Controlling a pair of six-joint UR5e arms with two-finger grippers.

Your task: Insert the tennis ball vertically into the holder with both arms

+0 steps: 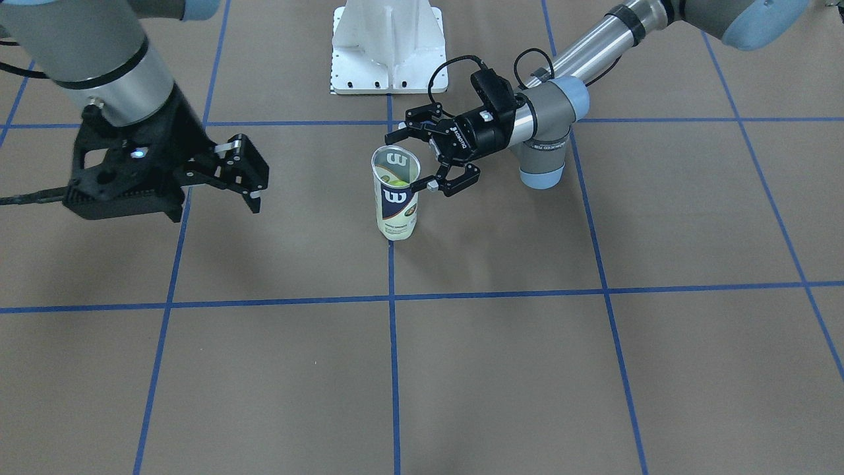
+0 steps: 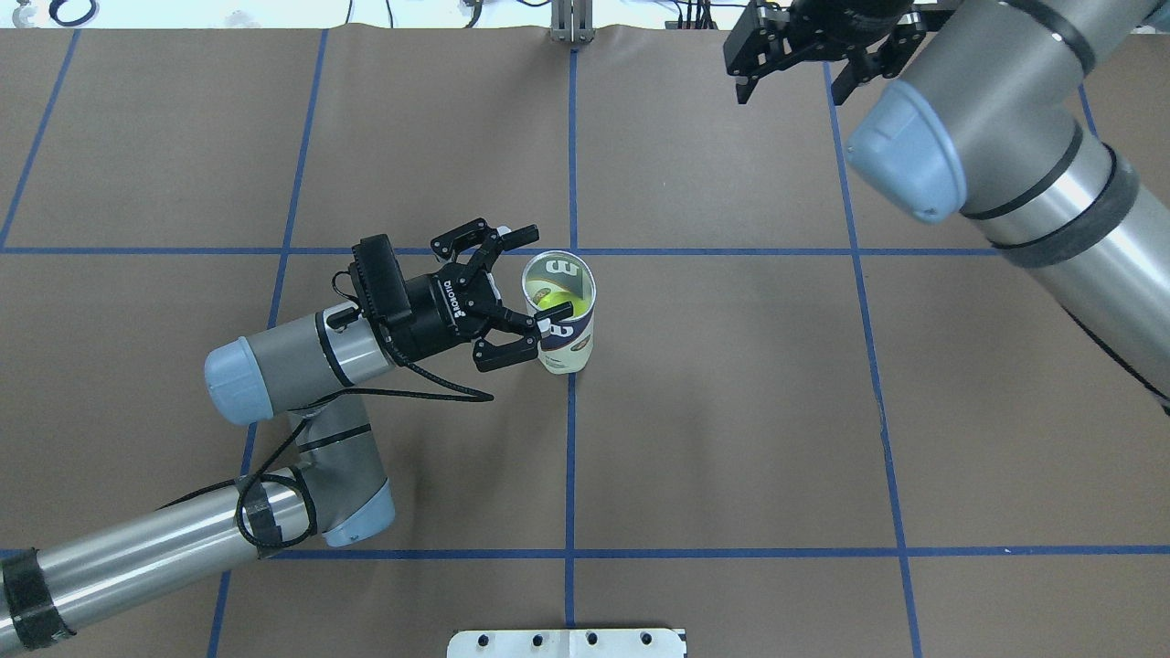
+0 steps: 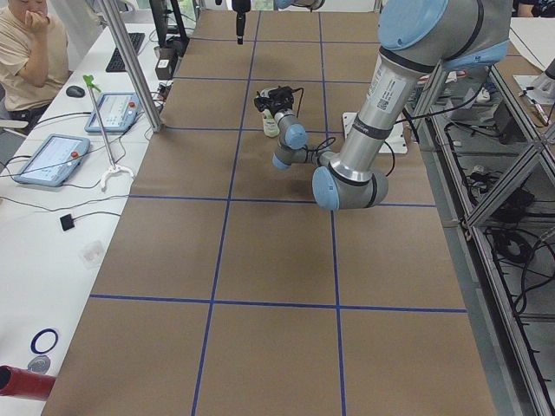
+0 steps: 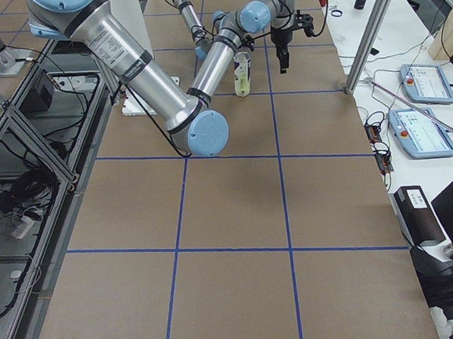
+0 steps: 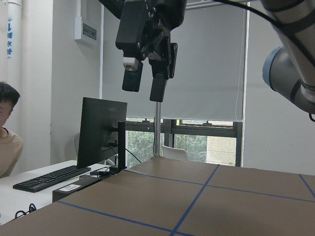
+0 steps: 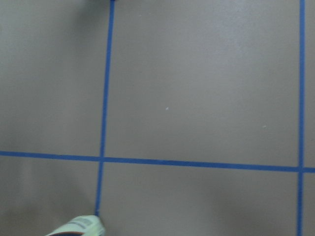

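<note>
**Ball in the can, both pincers empty: what is left is the retreat**

The left gripper (image 2: 541,276) lies level and side-on at the rim of the holder (image 1: 395,204), its jaws spread wide and gripping nothing. One fingertip stands clear of the can's far side. The other sits at the wall just under the rim, and whether it touches the plastic cannot be told from either fixed view.

The holder stands upright on the table (image 2: 731,411), on the central blue tape line (image 2: 569,457) near a crossing of the grid, with the robot's white base (image 1: 389,46) well behind it. Through its open mouth a yellow-green tennis ball (image 2: 548,297) shows low inside. No other ball shows on the table.

The right gripper (image 2: 791,90) hangs high and well apart from the holder, on the side away from the robot. Its jaws are also open, with nothing between them.

By this layout the insertion itself looks finished, and the step in hand is most likely letting go of the can and clearing off.

The next move calls for the left arm to draw straight back along its own axis, away from the can. If the near fingertip drags or swings sideways across the rim, a light and nearly empty tube of this height could tip easily.
</note>
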